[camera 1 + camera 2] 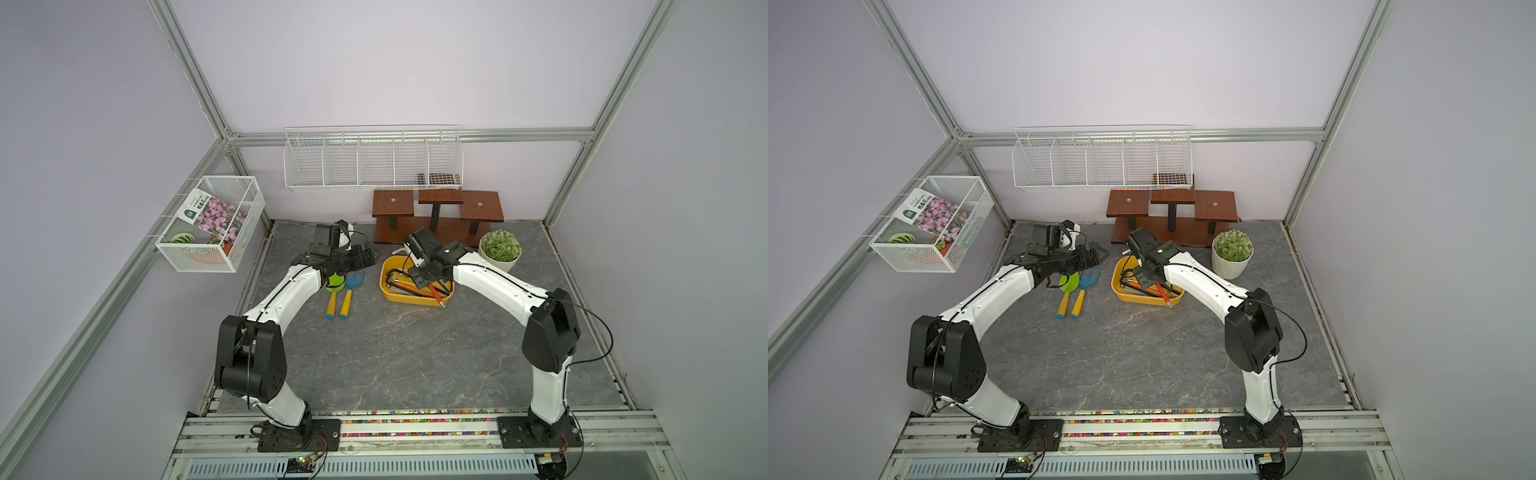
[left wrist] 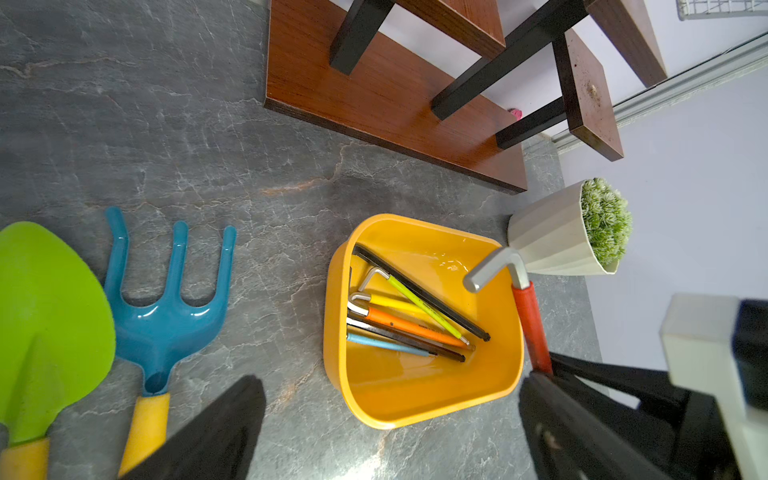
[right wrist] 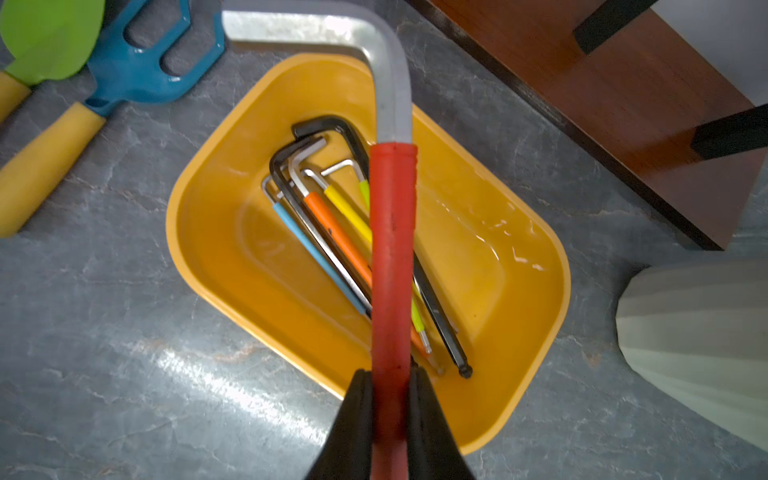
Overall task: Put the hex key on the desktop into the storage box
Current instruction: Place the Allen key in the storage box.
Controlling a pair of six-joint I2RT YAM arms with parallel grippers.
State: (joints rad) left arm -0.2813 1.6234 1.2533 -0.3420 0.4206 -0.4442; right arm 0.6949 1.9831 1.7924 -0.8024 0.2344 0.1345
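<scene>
we see the right tool (image 3: 390,374) clamped on the red sleeve of the hex key (image 3: 392,232), which hangs above the box (image 3: 249,257), clear of the worktop (image 3: 104,332). other keys (image 3: 332,237) already lie inside. lift and carry look done; we judge that lowering and release remain. the left tool (image 1: 365,255) stands open and empty.

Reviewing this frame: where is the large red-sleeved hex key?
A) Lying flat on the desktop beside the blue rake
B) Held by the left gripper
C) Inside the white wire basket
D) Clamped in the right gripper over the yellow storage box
D: in the right wrist view, the right gripper has its jaws closed on the sleeve of the red-sleeved hex key, which hangs over the storage box.
</scene>
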